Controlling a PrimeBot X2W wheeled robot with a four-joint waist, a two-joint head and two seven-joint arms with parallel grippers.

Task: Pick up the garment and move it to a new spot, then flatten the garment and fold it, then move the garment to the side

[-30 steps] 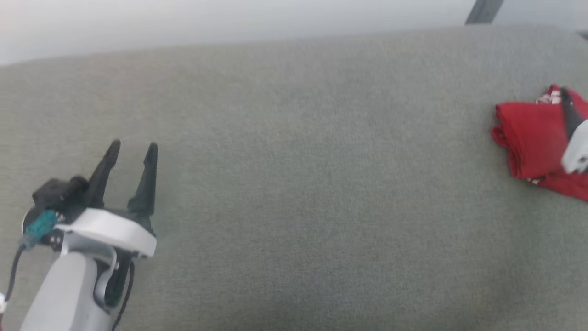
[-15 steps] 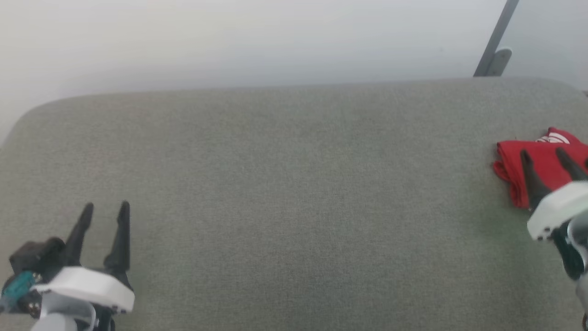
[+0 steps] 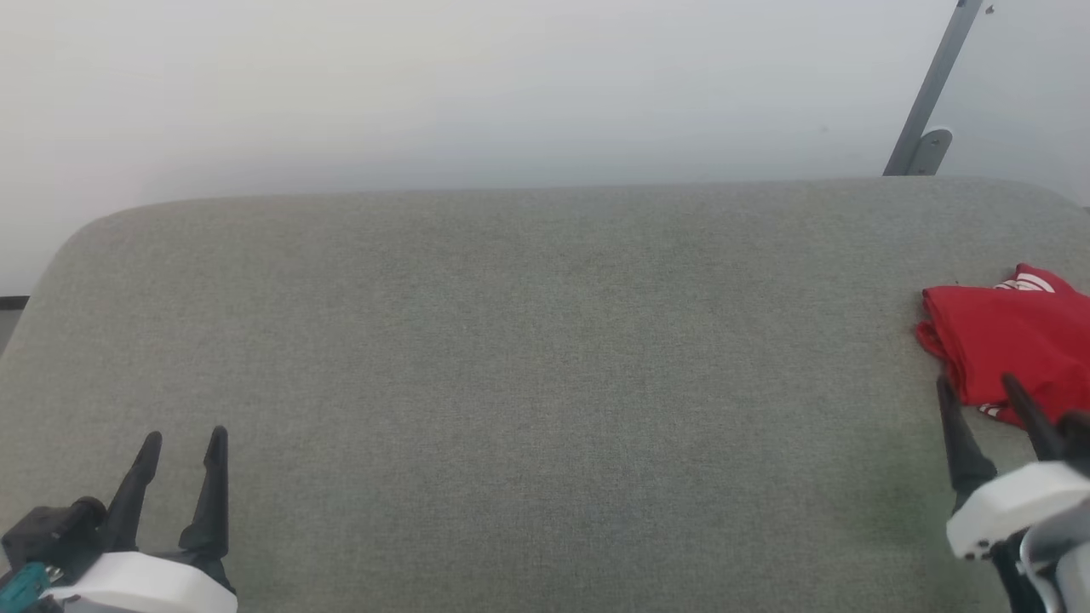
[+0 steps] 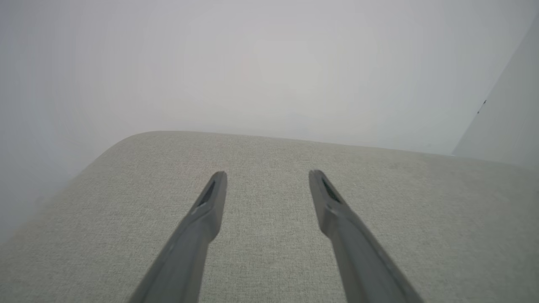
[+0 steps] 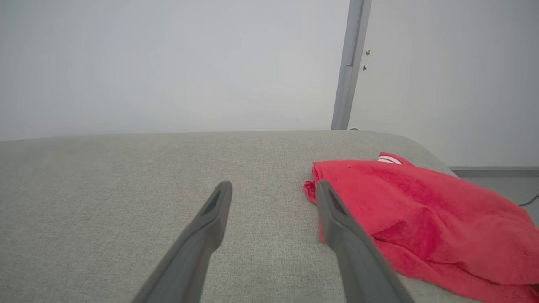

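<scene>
Head view: the red garment (image 3: 1013, 340), folded with striped white trim showing, is seen at the right edge of the counter (image 3: 545, 383). The left claw (image 3: 186, 434) and right claw (image 3: 975, 383) are spread wide, nothing gripped.

Left end effector (image 3: 184, 436) and right end effector (image 3: 976, 381) both gape empty.

I can read no words, numbers, brand marks or labels here. The only marking I can make out is on the small red folded shirt (image 5: 421, 202) at my right: a bit of white-striped trim (image 5: 389, 159) at its far edge, which is a pattern and not lettering. The side of the cloth that faces me is plain red.
</scene>
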